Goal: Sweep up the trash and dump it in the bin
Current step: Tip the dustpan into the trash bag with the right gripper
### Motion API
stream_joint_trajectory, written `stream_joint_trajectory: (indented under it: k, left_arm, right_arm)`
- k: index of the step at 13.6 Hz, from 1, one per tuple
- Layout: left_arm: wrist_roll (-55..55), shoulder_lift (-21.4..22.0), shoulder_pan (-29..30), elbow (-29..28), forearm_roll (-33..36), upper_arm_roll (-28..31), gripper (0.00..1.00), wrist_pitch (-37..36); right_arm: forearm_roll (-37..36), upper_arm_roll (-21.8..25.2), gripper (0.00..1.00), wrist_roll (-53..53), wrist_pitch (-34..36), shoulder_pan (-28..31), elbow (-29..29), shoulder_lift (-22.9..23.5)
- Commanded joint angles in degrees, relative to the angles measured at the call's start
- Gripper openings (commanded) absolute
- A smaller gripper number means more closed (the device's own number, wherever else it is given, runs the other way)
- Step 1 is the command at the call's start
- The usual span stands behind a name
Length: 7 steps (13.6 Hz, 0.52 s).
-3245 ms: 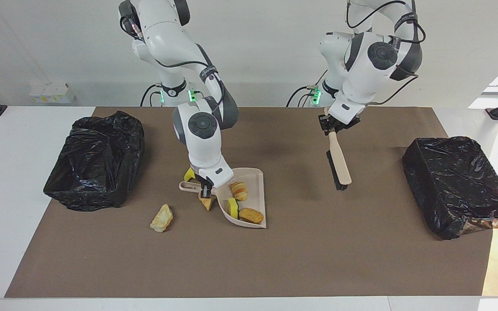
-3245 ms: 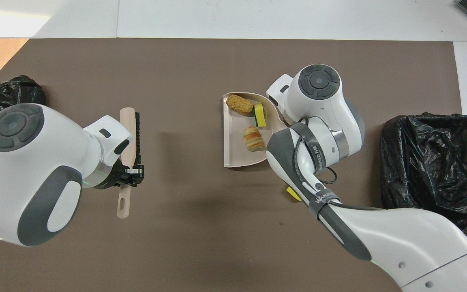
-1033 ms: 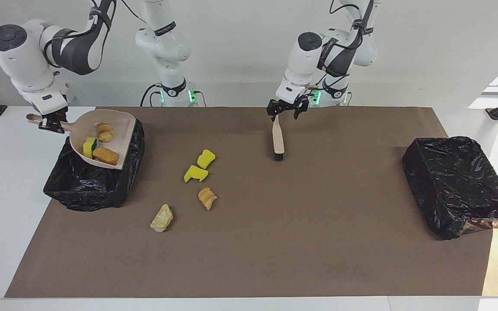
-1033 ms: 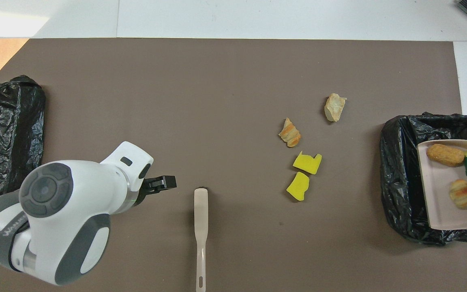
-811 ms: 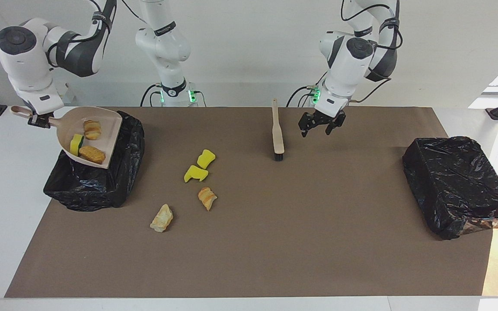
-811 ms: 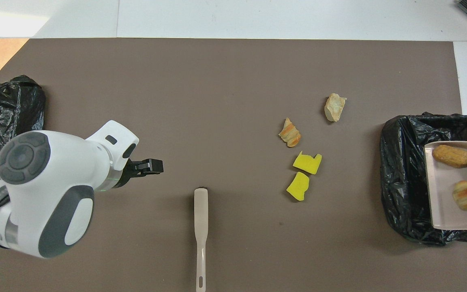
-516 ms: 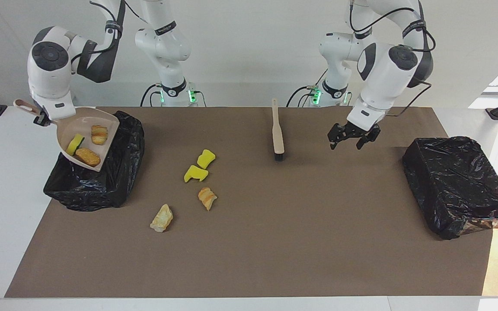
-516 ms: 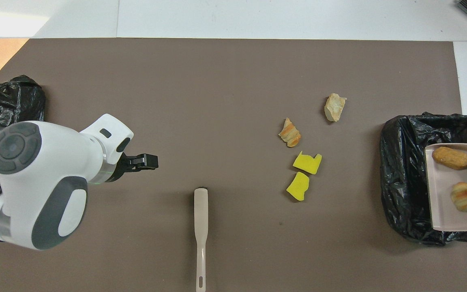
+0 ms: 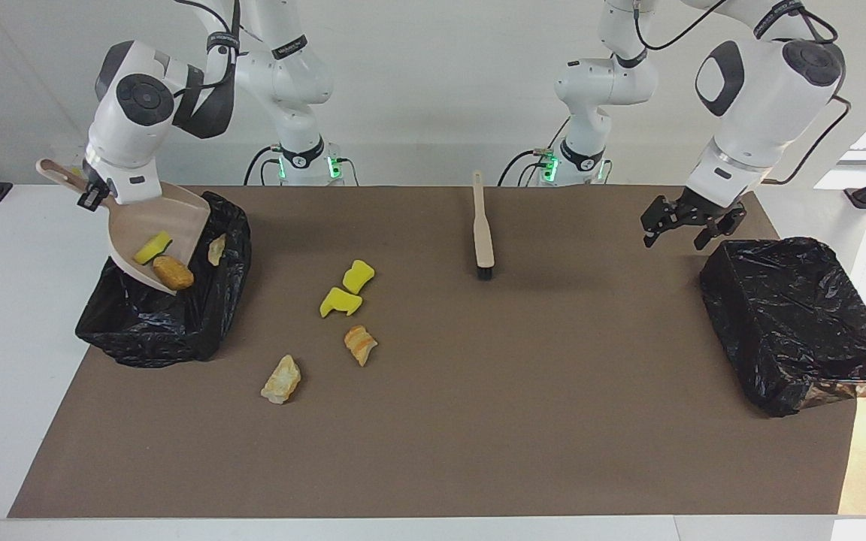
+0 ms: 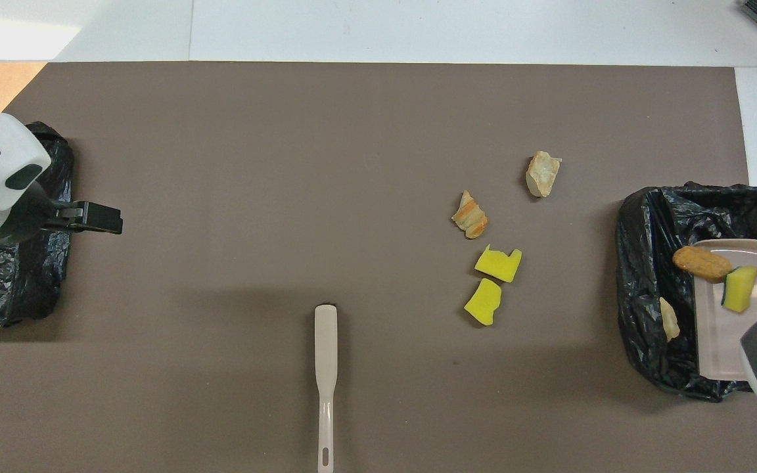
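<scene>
My right gripper (image 9: pixel 91 197) is shut on the handle of the pale dustpan (image 9: pixel 158 218), which is tilted steeply over the black bin (image 9: pixel 155 330) at the right arm's end. A yellow sponge piece (image 9: pixel 152 246) and a tan chunk (image 9: pixel 173 273) slide at its lip, and another chunk (image 9: pixel 216 249) drops into the bin. Two yellow pieces (image 9: pixel 358 276) (image 9: pixel 340 302) and two bread chunks (image 9: pixel 360 345) (image 9: pixel 281 379) lie on the mat. The brush (image 9: pixel 482 229) lies on the mat, near the robots. My left gripper (image 9: pixel 679 234) is open and empty, over the mat beside the second bin (image 9: pixel 794 323).
The brown mat (image 9: pixel 478 421) covers most of the white table. The second black-lined bin stands at the left arm's end and also shows in the overhead view (image 10: pixel 17 282). The brush also shows in the overhead view (image 10: pixel 326 381).
My right arm carried the loaded dustpan from the mat to the bin and tipped it; one chunk has slid off. My left gripper let go of the brush and moved toward the second bin.
</scene>
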<state>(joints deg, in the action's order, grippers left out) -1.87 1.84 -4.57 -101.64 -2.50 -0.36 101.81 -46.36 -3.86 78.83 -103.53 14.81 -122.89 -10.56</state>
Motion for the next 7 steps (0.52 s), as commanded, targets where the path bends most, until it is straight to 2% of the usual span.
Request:
stream_joint_trajectory:
  k: [1,3,7]
  left_arm:
    - [-1.12,-1.05,0.61,5.21,2.84,-0.7,1.0,-4.5]
    - [-1.3,-0.87,0.52,7.76,3.29,-0.78,1.0,-7.67]
    - [-2.18,-0.69,-0.18,7.51,3.9,-0.87,1.0,-7.85]
  right_arm:
    - [-3.28,-0.1,0.0,-2.01,0.61,0.05,-2.87,-3.14]
    - [-4.52,-0.1,0.0,-1.49,1.13,0.05,-3.06,-4.28]
    - [-4.44,-0.19,0.0,1.58,3.41,0.05,-0.43,-5.43]
